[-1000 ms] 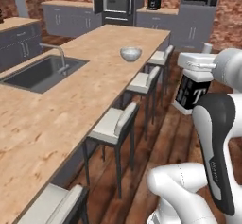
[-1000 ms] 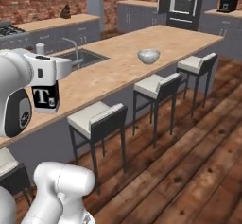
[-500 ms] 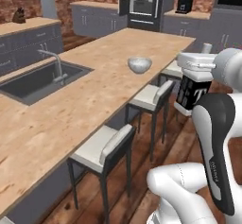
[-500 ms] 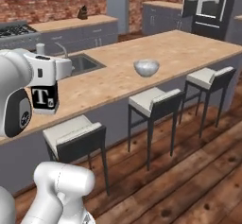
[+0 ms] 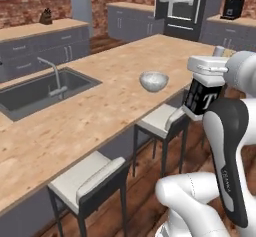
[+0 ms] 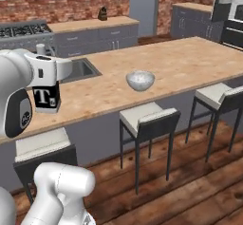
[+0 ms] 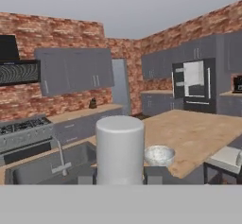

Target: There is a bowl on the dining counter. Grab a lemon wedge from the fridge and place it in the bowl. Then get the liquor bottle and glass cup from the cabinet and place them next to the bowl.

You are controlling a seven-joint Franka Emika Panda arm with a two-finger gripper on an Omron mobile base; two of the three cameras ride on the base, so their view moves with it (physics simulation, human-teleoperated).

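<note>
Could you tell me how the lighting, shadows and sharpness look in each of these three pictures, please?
Left base view: even, flat light, no glare, the bowl casts barely any shadow on the counter. Right base view: equally flat light; the stools look crisp. Hand view: softer, slightly blurred edges; the pale cylinder between the fingertips looms large, smoothly shaded.

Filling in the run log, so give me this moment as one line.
phase: carrying | gripper: shut on white cylinder | bowl: on dining counter, nothing beside it | stools: along counter

The lower part of the white cylinder [image 7: 120, 150] is cut off at the grey band, and the cylinder is the top of the held black item labelled 'T'.
</note>
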